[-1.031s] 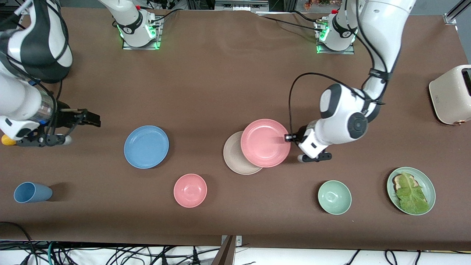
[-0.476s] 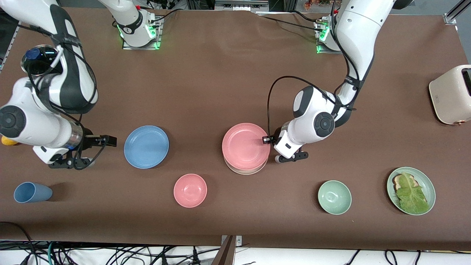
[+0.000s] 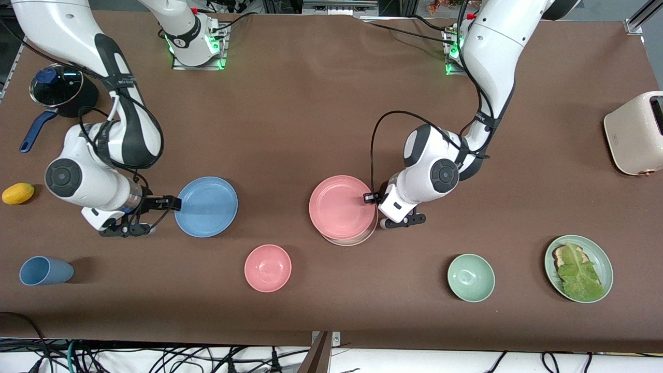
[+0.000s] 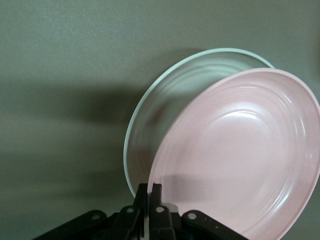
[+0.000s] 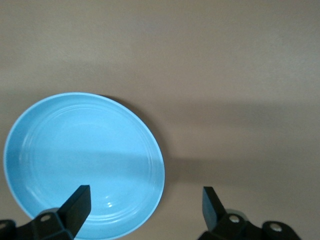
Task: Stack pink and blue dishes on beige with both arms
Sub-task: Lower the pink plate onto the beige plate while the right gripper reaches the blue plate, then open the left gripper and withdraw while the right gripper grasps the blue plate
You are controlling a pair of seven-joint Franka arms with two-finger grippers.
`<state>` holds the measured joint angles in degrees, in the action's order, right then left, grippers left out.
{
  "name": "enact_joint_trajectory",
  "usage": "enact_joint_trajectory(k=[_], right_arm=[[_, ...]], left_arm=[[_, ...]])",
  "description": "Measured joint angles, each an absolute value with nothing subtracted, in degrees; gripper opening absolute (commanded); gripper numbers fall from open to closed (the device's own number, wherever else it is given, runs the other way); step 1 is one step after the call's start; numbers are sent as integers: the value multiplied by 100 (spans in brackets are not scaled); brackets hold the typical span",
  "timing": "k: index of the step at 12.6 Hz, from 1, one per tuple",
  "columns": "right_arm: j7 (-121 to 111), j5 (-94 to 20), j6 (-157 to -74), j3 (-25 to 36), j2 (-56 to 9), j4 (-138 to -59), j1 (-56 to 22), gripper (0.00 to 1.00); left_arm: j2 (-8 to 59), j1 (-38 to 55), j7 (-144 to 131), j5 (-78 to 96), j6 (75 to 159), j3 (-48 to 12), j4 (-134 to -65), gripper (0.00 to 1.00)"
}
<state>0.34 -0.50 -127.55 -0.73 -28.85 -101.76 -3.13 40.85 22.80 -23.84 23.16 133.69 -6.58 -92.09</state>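
Front view: left claw clamps pink plate over beige plate; right claw spread by blue plate.

I see a brown table under even light, with tangled black cables on the floor below its near edge.

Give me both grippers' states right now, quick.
Left gripper: shut on the pink plate's rim, over the beige plate.
Right gripper: open, holding nothing, at the blue plate's edge.
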Motion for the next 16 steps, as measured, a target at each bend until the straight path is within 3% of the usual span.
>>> enact_joint_trajectory(k=[3, 4, 5, 6, 9, 13, 15, 16], right_arm=[[34, -50, -13769, -73, -2882, -10828, -313, 94], [34, -50, -14083, -73, -2884, -11036, -313, 92], [35, -50, -14284, -73, -2890, -11196, -313, 86], [35, -50, -14367, -73, -2898, -11288, -313, 81], [36, -51, -14396, -75, -2901, -11341, -314, 65], [36, -51, -14506, -75, -2995, -11359, -314, 60], [36, -51, -14566, -75, -3060, -11360, -314, 43], [36, -51, -14572, -75, -3067, -11360, -314, 35]], left_arm=[[4121, 2332, -2381, 2314, 13436, -646, -9312, 0], [4121, 2332, -2379, 2314, 13461, -645, -9329, 17], [4120, 2332, -2376, 2314, 13485, -643, -9332, 55], [4121, 2332, -2374, 2314, 13494, -636, -9333, 61], [4120, 2321, -2374, 2314, 13509, -581, -9331, 66], [4043, 2209, -2376, 2314, 13383, -527, -9267, 66], [3852, 2112, -2377, 2314, 12953, -526, -9210, 69], [3691, 2029, -2377, 2314, 12540, -520, -9134, 75]])
